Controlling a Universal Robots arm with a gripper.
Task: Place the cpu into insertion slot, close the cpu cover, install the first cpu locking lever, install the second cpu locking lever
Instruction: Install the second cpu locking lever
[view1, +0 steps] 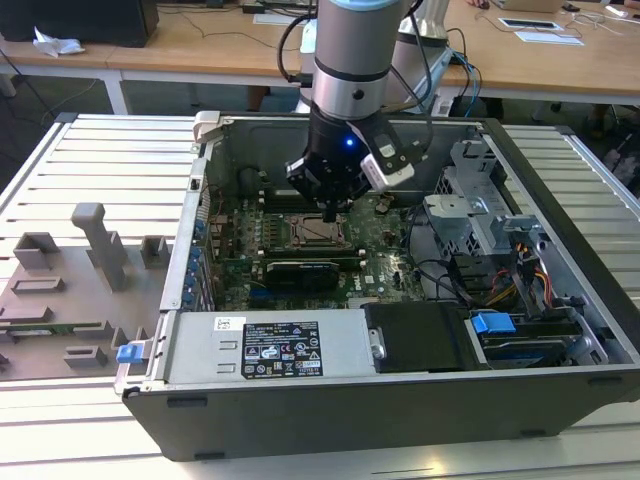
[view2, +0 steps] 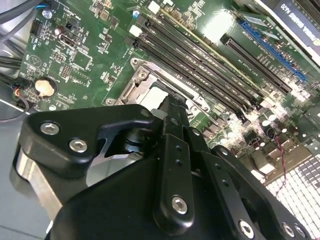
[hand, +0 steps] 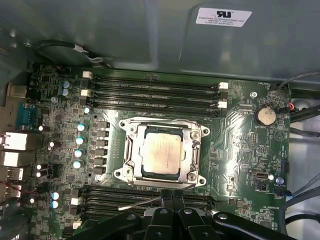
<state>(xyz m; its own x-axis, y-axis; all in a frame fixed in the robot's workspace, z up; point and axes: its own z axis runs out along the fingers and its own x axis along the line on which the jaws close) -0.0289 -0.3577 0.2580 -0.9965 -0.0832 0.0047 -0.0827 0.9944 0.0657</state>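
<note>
Silver-grey square cpu already sits under the closed dark metal cpu cover; black gripper, fingers seemingly pressed together, should press the thin lever squarely.

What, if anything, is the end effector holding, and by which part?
Nothing. The end effector hangs above the cpu in its socket.

above insertion slot: open | flanks: memory slots low | case wall beyond
</note>
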